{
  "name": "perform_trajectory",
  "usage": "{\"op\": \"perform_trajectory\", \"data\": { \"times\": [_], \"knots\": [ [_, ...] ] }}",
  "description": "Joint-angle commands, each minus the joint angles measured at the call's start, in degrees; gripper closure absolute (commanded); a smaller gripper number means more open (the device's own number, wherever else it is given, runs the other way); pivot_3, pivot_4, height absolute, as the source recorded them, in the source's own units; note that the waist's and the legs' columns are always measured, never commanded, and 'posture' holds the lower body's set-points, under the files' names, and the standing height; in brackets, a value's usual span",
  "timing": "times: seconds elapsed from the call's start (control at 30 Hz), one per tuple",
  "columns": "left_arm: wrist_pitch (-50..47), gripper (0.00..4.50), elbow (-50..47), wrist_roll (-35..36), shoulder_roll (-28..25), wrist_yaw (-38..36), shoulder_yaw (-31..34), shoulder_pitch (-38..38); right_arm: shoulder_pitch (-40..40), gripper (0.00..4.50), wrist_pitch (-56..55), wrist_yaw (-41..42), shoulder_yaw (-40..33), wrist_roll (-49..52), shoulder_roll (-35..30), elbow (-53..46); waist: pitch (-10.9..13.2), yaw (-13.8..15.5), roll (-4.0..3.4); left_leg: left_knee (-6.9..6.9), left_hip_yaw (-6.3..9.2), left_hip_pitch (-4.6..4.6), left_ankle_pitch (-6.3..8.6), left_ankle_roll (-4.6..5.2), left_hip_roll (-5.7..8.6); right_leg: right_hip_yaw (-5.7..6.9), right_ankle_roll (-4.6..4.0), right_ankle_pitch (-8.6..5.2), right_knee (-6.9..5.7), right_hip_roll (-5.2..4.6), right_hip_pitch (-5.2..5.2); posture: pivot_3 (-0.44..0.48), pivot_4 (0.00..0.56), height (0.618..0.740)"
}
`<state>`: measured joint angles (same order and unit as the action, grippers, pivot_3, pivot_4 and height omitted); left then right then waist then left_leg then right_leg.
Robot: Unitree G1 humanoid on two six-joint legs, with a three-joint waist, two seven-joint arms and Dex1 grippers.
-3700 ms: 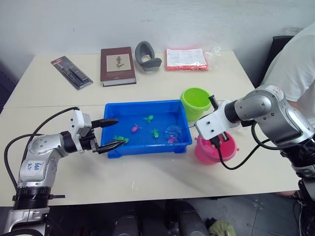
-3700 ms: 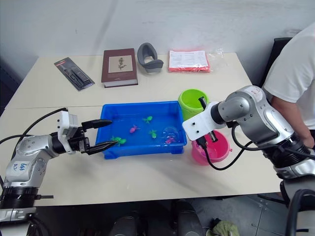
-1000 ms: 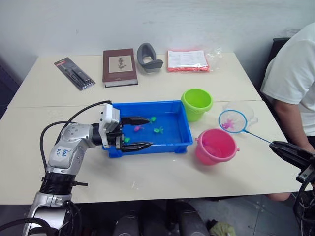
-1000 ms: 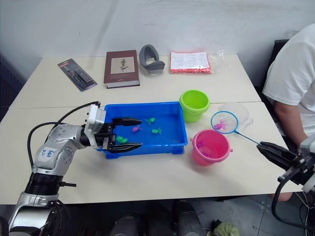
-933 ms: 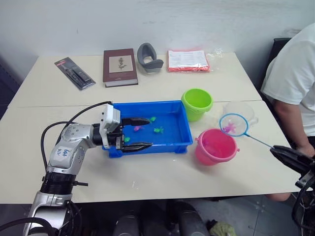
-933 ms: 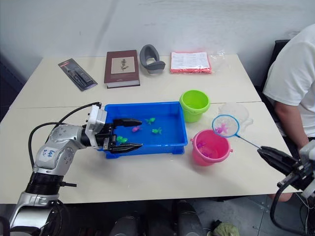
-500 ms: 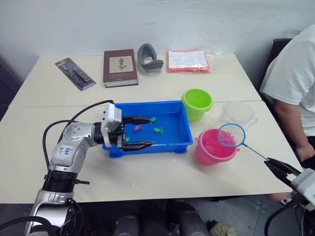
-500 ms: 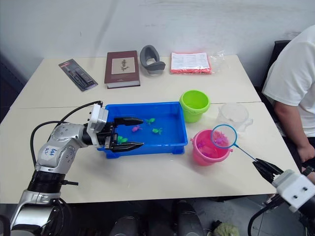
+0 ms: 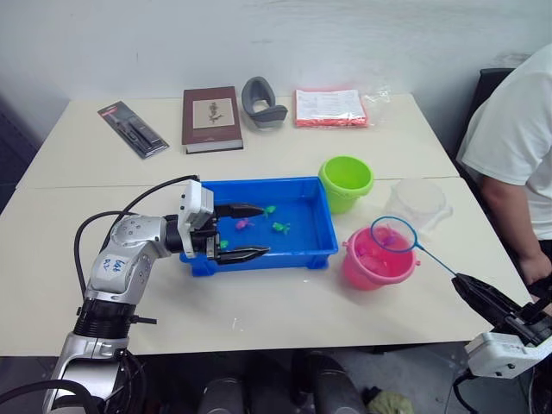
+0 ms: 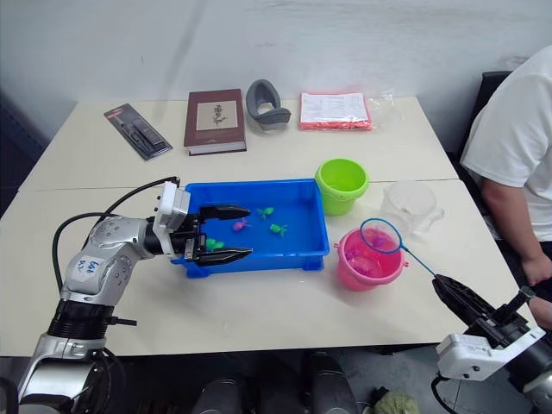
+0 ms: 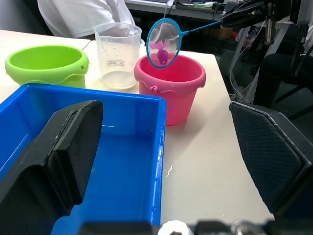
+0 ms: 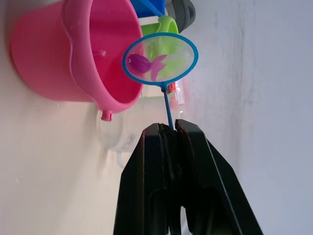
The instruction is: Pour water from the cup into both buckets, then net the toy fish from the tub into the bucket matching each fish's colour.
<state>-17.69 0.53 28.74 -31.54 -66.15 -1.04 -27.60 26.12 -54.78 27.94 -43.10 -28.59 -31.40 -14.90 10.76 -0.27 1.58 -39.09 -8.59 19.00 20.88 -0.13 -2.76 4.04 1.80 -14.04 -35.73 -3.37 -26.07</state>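
Right gripper [image 10: 450,296]: seen at 4 o'clock of the table [image 9: 259,302]; the fingers are clamped together on the thin handle of the net [image 9: 394,234].
Net: the blue hoop is held over the pink bucket [image 9: 373,265], just above its rim; one pink fish [image 12: 141,63] is seen lying in the mesh.
Left gripper [image 9: 240,231]: the fingers are spread wide, one over the water inside the tub [image 9: 320,254] and one along its near wall, at the tub's 9 o'clock end; nothing is held.
Tub: placed at the table centre; small green and pink fish are seen in the water, grouped toward its middle and left part.
Green bucket [image 9: 345,181]: upright at 2 o'clock of the tub, just beside its corner.
Pink bucket: upright at 4 o'clock of the tub, near its right end; apart from the green bucket.
Cup [image 9: 417,202]: upright at 3 o'clock of the green bucket and 1 o'clock of the pink bucket, close to the latter.
Book [image 9: 210,117]: flat at 11 o'clock of the tub, well apart from it.
Person [image 9: 513,155]: seated at the table's 3 o'clock side, in a white shirt.
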Motion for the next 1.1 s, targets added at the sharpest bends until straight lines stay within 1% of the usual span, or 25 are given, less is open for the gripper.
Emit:
{"op": "perform_trajectory", "data": {
  "times": [0.03,0.1,0.23,0.33,0.43,0.47,0.53,0.6,0.73,0.87,0.97,1.03,1.1],
  "knots": [
    [0.64,0.06,-1.41,0.27,-0.12,-0.07,0.76,-0.03,0.88,4.5,-3.06,-4.97,-0.63,-3.78,-0.71,-0.52,0.0,-0.03,0.0,0.0,0.0,-0.01,0.0,-0.01,-0.01,0.0,0.0,0.0,0.0,0.01,0.01,0.0,0.15,0.74],
    [0.77,0.06,-1.29,0.25,-0.06,-0.06,0.78,-0.05,1.81,4.5,-2.48,-6.16,0.09,-4.72,-0.84,0.08,0.0,-0.05,0.0,0.0,0.0,-0.02,-0.01,-0.02,-0.01,-0.01,-0.01,-0.01,0.0,0.01,0.01,0.0,0.15,0.74],
    [1.22,0.06,-0.82,0.05,-0.01,0.05,0.93,-0.08,2.59,4.5,-2.33,-9.98,-0.76,-7.95,-0.78,-1.06,0.0,-0.06,0.0,0.0,0.0,-0.02,-0.01,-0.01,-0.01,-0.02,-0.01,-0.01,0.0,0.0,0.02,0.0,0.15,0.74],
    [1.52,0.06,-0.59,-0.09,-0.04,-0.05,0.88,0.02,4.61,4.5,-0.29,-8.6,2.5,-5.56,-0.85,-3.02,0.0,-0.09,0.0,0.01,0.01,-0.04,-0.01,-0.02,-0.02,-0.02,-0.02,-0.03,-0.01,0.01,0.02,0.0,0.15,0.74],
    [1.66,0.06,-0.54,-0.06,-0.1,0.07,0.99,0.15,3.59,4.5,4.15,-11.28,-0.84,-7.55,-0.25,-4.0,0.0,-0.27,0.0,0.02,0.01,-0.05,-0.01,-0.03,-0.03,-0.04,-0.04,-0.04,-0.02,0.02,0.03,0.0,0.15,0.74],
    [1.73,0.06,-0.5,-0.07,-0.09,0.08,0.96,0.23,3.69,4.5,4.44,-11.48,-0.71,-7.92,-0.79,-3.9,0.0,-0.34,0.0,0.01,0.0,-0.06,-0.01,-0.03,-0.03,-0.05,-0.03,-0.04,-0.03,0.01,0.05,0.0,0.15,0.74],
    [1.94,0.06,-0.27,-0.19,-0.22,-0.28,0.75,0.18,5.0,4.5,3.51,-11.37,1.14,-7.43,-1.83,-3.95,0.0,-0.42,0.0,0.01,0.01,-0.1,-0.02,-0.03,-0.03,-0.04,-0.03,-0.04,-0.02,0.0,0.09,0.0,0.15,0.74],
    [2.2,0.06,-0.03,-0.22,-0.3,-0.52,0.75,0.07,5.74,4.5,3.85,-12.21,1.11,-7.23,-1.92,-4.31,0.0,-0.49,0.0,0.07,0.02,-0.16,-0.01,-0.03,-0.04,-0.03,-0.04,-0.06,-0.01,0.03,0.12,0.0,0.15,0.74],
    [2.46,0.06,-0.01,-0.23,-0.27,-0.45,0.89,0.24,7.17,4.5,3.64,-11.82,3.45,-6.31,-2.4,-5.65,0.0,-0.6,0.0,0.09,0.03,-0.28,-0.01,-0.05,-0.04,-0.03,-0.03,-0.09,0.01,0.02,0.26,0.0,0.15,0.74],
    [2.6,0.06,0.18,-0.32,-0.3,-0.21,1.12,0.11,7.07,4.5,5.31,-13.25,2.57,-7.75,-2.02,-5.92,0.0,-1.08,0.0,0.23,0.04,-0.6,0.01,-0.06,-0.05,-0.03,0.0,-0.14,0.09,0.01,0.54,0.0,0.15,0.74],
    [2.56,0.06,0.19,-0.18,-0.16,0.13,1.43,0.07,8.07,4.5,4.41,-13.68,3.84,-7.5,-2.5,-5.97,0.0,-1.29,0.0,0.31,0.04,-0.61,0.01,-0.05,-0.04,-0.04,0.01,-0.16,0.1,-0.01,0.55,0.0,0.15,0.74],
    [2.35,0.06,0.07,-0.06,-0.1,0.21,1.42,0.26,9.1,4.5,0.19,-14.1,5.71,-9.15,-4.0,-5.84,0.0,-1.31,0.0,0.38,0.04,-0.64,0.01,-0.06,-0.04,-0.03,-0.01,-0.18,0.11,0.0,0.55,0.0,0.15,0.74],
    [2.23,0.06,0.09,-0.02,-0.25,-0.03,1.37,0.3,7.29,4.5,3.79,-17.53,2.67,-11.4,-2.36,-4.52,0.0,-1.34,0.01,0.45,0.03,-0.68,0.01,-0.07,-0.03,-0.04,-0.01,-0.2,0.11,-0.01,0.55,0.0,0.15,0.74]
  ]
}}
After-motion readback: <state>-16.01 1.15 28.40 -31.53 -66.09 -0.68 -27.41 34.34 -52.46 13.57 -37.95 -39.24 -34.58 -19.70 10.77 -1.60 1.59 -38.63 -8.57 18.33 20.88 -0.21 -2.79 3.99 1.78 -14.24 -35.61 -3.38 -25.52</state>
